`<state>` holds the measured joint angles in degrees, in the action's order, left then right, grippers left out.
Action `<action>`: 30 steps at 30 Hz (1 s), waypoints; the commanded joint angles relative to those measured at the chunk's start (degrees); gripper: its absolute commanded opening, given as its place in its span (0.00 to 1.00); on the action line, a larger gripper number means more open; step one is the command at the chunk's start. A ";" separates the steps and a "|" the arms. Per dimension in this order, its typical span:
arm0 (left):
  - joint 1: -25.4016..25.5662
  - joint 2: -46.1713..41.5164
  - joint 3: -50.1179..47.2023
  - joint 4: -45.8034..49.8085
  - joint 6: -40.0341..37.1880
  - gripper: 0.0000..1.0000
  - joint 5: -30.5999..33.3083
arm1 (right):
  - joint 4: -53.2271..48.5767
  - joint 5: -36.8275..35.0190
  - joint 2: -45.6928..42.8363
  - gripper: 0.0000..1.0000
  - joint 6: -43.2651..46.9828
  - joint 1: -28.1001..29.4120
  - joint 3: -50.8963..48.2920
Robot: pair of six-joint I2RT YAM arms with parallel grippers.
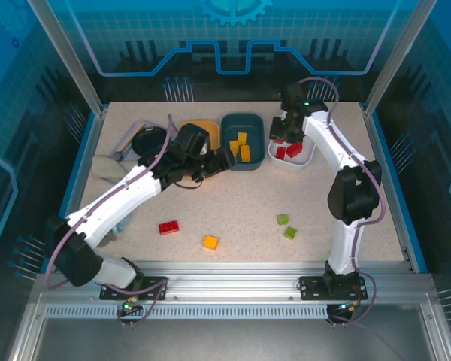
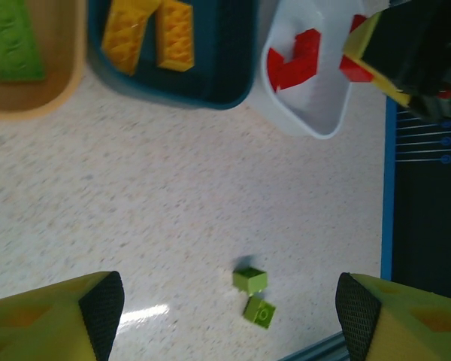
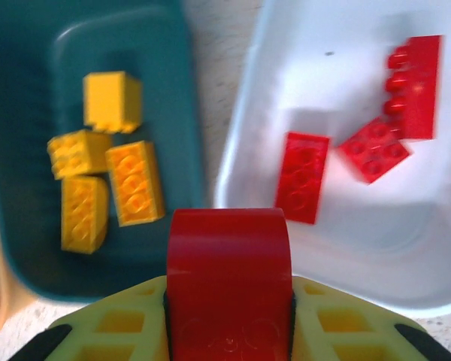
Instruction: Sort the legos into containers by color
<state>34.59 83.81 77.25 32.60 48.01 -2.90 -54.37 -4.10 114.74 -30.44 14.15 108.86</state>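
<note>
Red brick (image 3: 229, 256): clamped in right tool (image 3: 229, 301), up over edge of white tub (image 3: 346, 256), just beside teal tub (image 3: 30, 248).
White tub: 3 more red bricks (image 3: 302, 177) lie in it.
Plastic feel: prob. hard, light, smooth & a bit slippy; shouldn't squash or break.
Where to hold: by the flat sides, not the bumpy top; squeeze across the short way so it can't spin.
Left tool (image 1: 224, 159): fingers apart, nothing in it, near teal tub.
Teal tub: yellow bricks (image 3: 135, 184) in it.
Orange tub (image 2: 68, 83): green brick (image 2: 13, 41) in it.
Loose on bench (image 1: 248, 192): loose red brick (image 1: 168, 227), yellow-orange brick (image 1: 210, 242), 2 small green bricks (image 1: 283, 219) close tog.
Next, I think: let go over white tub; a short drop prob. won't hurt it.
</note>
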 commanded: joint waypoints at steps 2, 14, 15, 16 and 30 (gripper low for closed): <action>0.63 6.38 7.69 -3.64 -2.19 0.78 -3.27 | 0.47 4.12 6.08 0.28 -2.87 -4.30 4.16; 0.84 24.17 27.61 -2.62 -3.24 0.78 -6.10 | -6.66 4.62 27.08 0.29 -2.17 -8.31 28.34; 0.94 25.12 28.59 -2.63 -3.04 0.78 -6.16 | -7.24 4.67 28.52 0.29 -2.17 -8.35 29.80; 1.01 25.92 29.61 -2.42 -3.01 0.78 -6.16 | -7.61 4.79 29.78 0.29 -2.09 -8.35 31.23; 1.80 25.85 31.20 1.04 -3.37 0.78 -3.98 | -7.68 4.68 28.43 0.60 1.63 -8.09 34.93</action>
<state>35.90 111.72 108.51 31.64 46.11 -7.35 -61.04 0.47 147.41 -30.46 6.22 141.78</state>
